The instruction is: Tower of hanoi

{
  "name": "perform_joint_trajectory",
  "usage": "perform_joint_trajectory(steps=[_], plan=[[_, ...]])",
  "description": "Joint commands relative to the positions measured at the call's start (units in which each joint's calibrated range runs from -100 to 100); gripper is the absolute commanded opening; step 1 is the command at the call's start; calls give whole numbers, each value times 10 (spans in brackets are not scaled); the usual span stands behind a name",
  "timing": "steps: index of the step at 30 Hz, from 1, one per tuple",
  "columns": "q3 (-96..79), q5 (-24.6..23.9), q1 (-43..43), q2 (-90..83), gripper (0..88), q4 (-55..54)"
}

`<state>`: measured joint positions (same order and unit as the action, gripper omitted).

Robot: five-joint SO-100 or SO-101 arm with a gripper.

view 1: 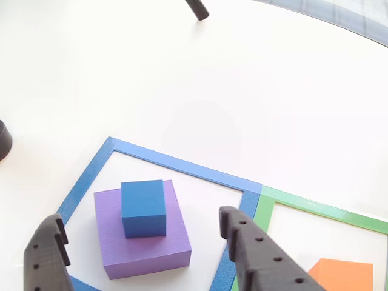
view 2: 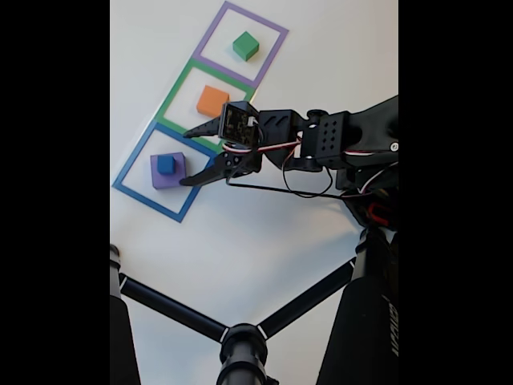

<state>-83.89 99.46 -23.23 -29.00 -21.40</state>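
The hand (view 1: 142, 257) gapes wide, empty, straddling the blue cube (view 1: 143, 207) atop the purple block (view 1: 143, 245), seemingly lined up to grasp the cube.

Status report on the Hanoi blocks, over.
Pincer open, empty, beside the blue square. Blue cube on purple block; orange block and green block each alone in own square. Nothing in the way.

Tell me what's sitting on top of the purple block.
A blue cube sits on the purple block, toward its far side, inside the blue tape square. The purple surface beneath the cube is covered.
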Motion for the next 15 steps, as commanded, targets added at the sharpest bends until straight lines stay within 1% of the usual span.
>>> perform_joint_trajectory(steps=[1,7,12,15], plan=[[6,5,17,71,310,-102],[28,5,21,198,311,-221],[57,5,21,287,306,-293],[85,5,21,330,305,-316]])
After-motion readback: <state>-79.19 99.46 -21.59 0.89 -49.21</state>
